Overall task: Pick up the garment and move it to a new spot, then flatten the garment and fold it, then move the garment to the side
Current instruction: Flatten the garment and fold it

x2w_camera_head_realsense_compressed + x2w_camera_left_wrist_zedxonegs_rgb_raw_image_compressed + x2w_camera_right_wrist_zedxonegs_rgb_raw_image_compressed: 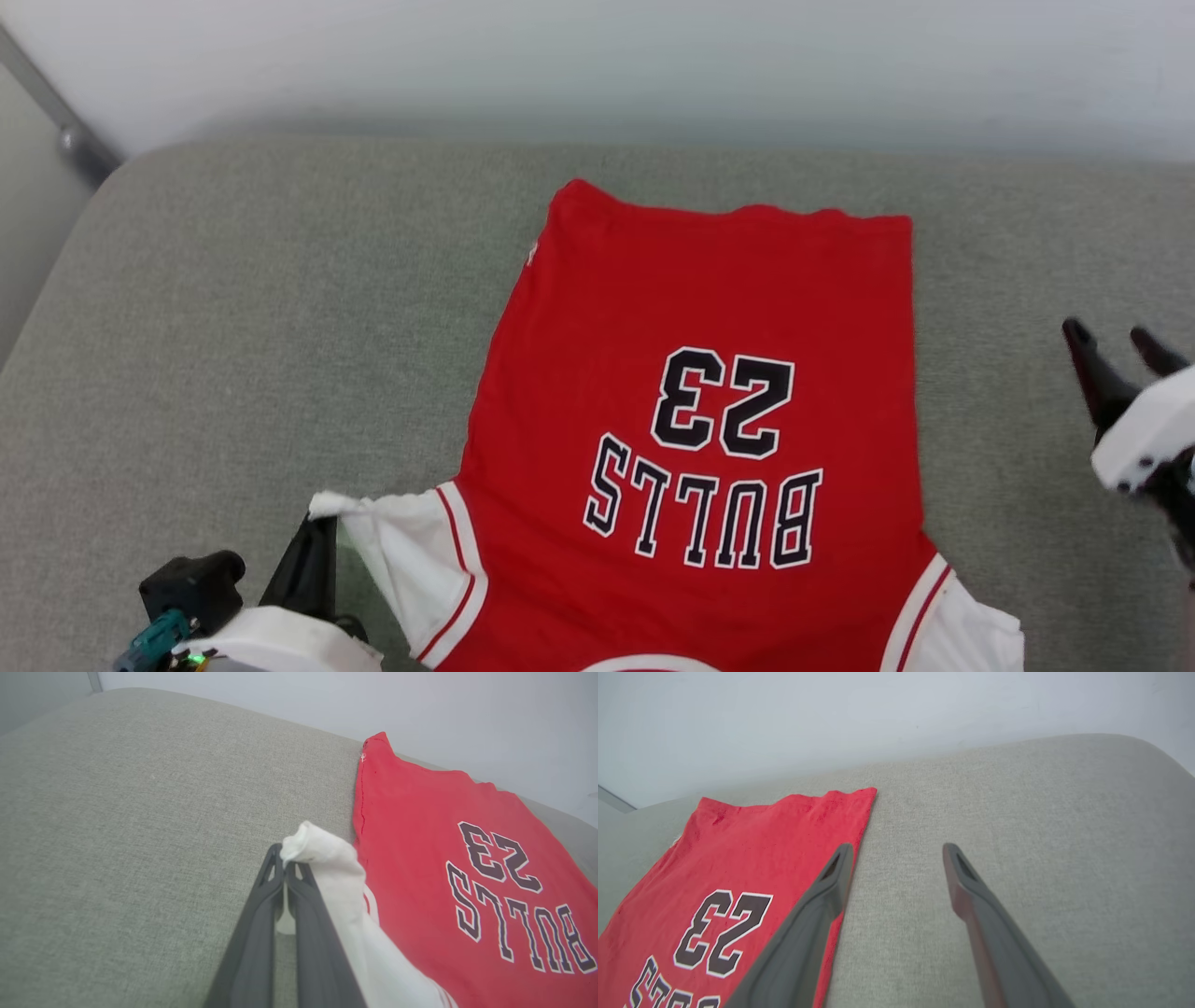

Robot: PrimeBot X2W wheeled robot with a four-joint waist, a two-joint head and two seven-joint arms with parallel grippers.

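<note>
1. the garment (709, 308) lies print up and mostly flat on the grey cushion (233, 327). its long axis runs straight away from you, with the collar end at the near edge of the head view and the hem (728, 213) at the far end, so the print reads upside down.
2. its left sleeve (411, 541) is the untidy part, bunched and drawn sideways to a pinched tip. the right sleeve (971, 635) lies spread at the near right corner.
3. your left hand (282, 856) is clamped tight on the tip of that left sleeve. the left wrist view shows its fingers (254, 933) pressed together with white cloth squeezed between them.
4. your right hand (1111, 336) is spread wide and holds nothing. it hangs over bare cushion off the garment's right side edge, apart from the cloth and about level with the numerals.
5. the relation that counts is that the right sleeve lies toward you and inward from the right hand, not ahead of it. i judge that hand must draw back along the long axis and in toward the red to reach it. the left arm is the one at its own sleeve, and an outward pull there, square to the long axis, looks like what would flatten it.
</note>
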